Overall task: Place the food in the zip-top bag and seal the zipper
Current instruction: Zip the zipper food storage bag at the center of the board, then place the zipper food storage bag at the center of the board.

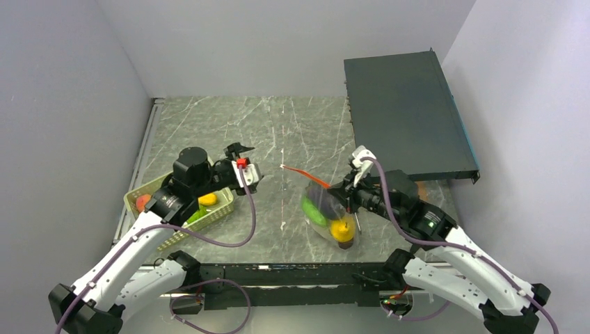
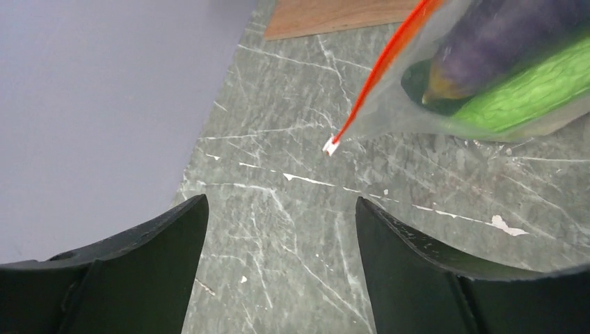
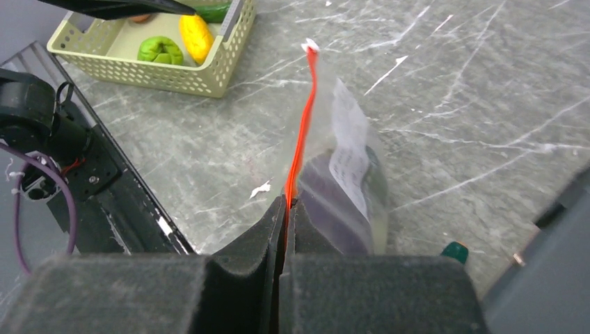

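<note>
The right gripper [image 3: 285, 209] is pressed together on the thin red-orange zipper strip [image 3: 300, 132] of the clear crinkly plastic bag [image 1: 327, 216]. The bag hangs over the near part of the grey marbled table [image 1: 278, 132], right of centre, and holds purple, green and yellow toy food [image 1: 340, 228]. The left gripper [image 2: 280, 209] stands apart and empty, facing the small white slider tab [image 2: 331, 145].

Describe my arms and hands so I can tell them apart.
Both left arm and right arm: white shells, black joints, a purple cable. Both left hand and right hand: black wedge-shaped fingers. The left wrist has a red mark, the right arm a green light.
</note>
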Controlling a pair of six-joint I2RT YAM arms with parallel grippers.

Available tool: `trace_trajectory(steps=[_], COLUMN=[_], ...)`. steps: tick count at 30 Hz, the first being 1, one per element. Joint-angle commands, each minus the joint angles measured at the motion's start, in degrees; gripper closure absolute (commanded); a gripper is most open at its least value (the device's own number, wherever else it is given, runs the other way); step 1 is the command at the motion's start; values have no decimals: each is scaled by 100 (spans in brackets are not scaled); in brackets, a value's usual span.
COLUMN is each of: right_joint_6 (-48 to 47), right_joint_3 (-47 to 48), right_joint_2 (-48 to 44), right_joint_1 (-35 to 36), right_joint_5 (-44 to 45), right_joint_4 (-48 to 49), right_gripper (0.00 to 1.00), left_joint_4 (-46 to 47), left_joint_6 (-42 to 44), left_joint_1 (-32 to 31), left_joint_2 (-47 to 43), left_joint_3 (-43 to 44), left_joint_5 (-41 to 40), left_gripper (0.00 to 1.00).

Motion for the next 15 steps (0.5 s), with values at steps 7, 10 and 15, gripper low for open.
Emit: trace_trajectory(steps=[7,10,15], right_joint_6=[23,165,407], right_joint_3=[666,854,1230], right_joint_2=[1102,1447,2171], right_joint_1=[-4,0,-7], right_joint_5=[-714,-676,-385], right_joint_4=[1394,1615,1832], right_gripper=[100,100,100], left_joint_4=[1226,1940,2440], left_joint_6=[-222,-361,-133], left_joint_1=[94,96,68], left_joint_2=[-542,-504,-455], left_joint_3=[-300,-404,-468], left_joint_5=[-784,-1883,-3127], left_gripper=[6,1,0])
